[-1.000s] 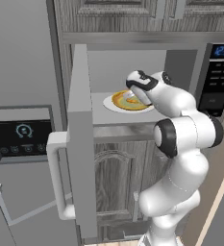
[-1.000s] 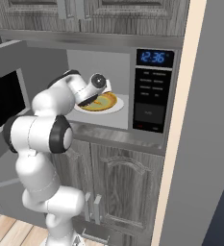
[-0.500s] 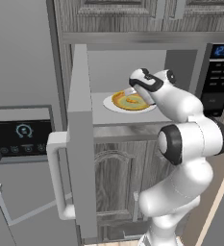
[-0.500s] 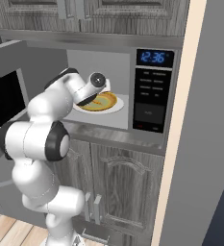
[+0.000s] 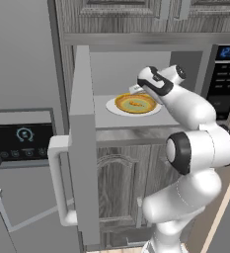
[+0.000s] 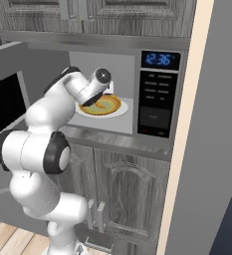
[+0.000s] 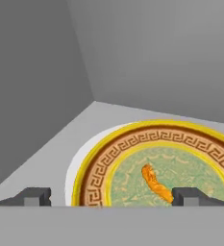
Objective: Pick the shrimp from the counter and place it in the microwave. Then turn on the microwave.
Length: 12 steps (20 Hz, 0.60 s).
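The small orange shrimp [image 7: 155,183] lies loose inside a yellow patterned bowl [image 7: 99,163] on the floor of the open microwave [image 5: 136,64]. In the left base view, the shrimp [image 5: 136,104] shows as a small orange mark in the bowl [image 5: 120,102]. My gripper [image 7: 111,197] is open just above the bowl's near rim. Its fingertips [image 7: 188,196] stand wide apart with nothing between them. In the left base view the gripper [image 5: 136,90] reaches into the cavity from the right. In the right base view the hand [image 6: 98,84] covers part of the bowl [image 6: 112,105].
The microwave door [image 5: 82,138] stands swung out to the left, its pale bar handle [image 5: 59,183] toward me. The black keypad [image 6: 157,99] with a blue display [image 6: 160,60] is right of the cavity. A white turntable plate [image 5: 110,106] lies under the bowl. Wooden cabinet doors [image 6: 127,194] are below.
The arm's elbow has swung down and to the right and the hand has drawn back slightly over the bowl. The jaws stay open and the shrimp stays in the bowl.
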{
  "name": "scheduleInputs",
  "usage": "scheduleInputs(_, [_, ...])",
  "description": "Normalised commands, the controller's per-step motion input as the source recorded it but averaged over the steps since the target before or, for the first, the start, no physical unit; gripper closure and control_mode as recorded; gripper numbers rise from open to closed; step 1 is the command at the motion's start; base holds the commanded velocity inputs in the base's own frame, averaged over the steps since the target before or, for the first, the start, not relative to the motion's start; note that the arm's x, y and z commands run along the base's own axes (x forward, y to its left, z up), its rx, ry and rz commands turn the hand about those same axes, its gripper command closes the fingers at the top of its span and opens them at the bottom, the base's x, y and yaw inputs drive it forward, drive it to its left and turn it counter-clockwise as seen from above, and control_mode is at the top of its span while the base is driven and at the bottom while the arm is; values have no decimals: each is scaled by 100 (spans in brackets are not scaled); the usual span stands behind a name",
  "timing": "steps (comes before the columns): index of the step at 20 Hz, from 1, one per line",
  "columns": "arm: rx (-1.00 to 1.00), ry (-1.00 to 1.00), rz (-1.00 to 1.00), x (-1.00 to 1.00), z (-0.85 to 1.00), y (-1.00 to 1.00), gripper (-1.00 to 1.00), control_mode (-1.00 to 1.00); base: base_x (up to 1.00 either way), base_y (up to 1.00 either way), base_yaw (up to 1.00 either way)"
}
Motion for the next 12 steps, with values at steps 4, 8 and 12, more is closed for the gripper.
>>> scheduleInputs(4, [8,4,0,-34,16,0,-100,-100,0,0,0])
scheduleInputs(8, [9,1,0,-37,15,0,-100,-100,0,0,0])
scheduleInputs(12, [9,0,0,-44,12,0,-100,-100,0,0,0])
